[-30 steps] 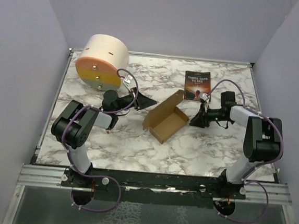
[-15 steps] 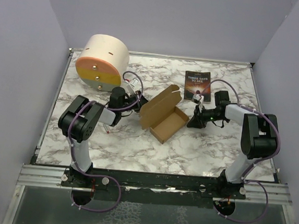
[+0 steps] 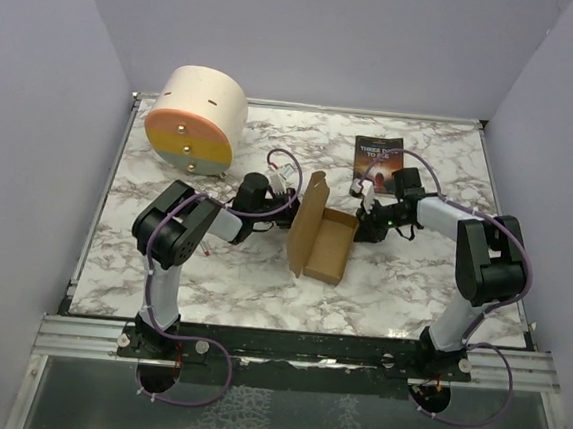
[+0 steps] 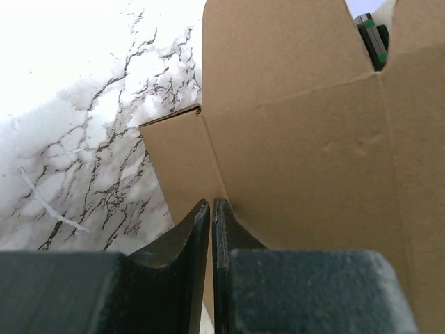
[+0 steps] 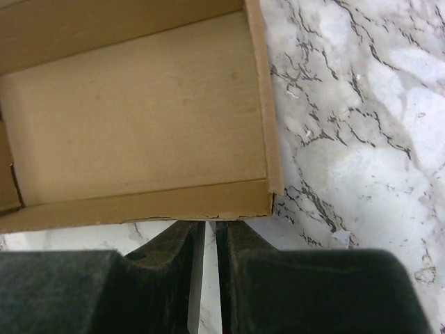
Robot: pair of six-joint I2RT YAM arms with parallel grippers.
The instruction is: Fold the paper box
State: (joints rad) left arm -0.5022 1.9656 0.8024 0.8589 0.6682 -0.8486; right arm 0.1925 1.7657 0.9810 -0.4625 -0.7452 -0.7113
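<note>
Paper box (image 3: pixel 326 246) at mid-table, its lid flap standing upright
It rests on the marble table (image 3: pixel 211 268) between the arms. The left gripper (image 4: pixel 211 207) has its jaws pressed together on nothing and its tips against the lid's outer face. The right gripper (image 5: pixel 206 233), likewise closed and empty, sits just beside the tray's wall.
</note>
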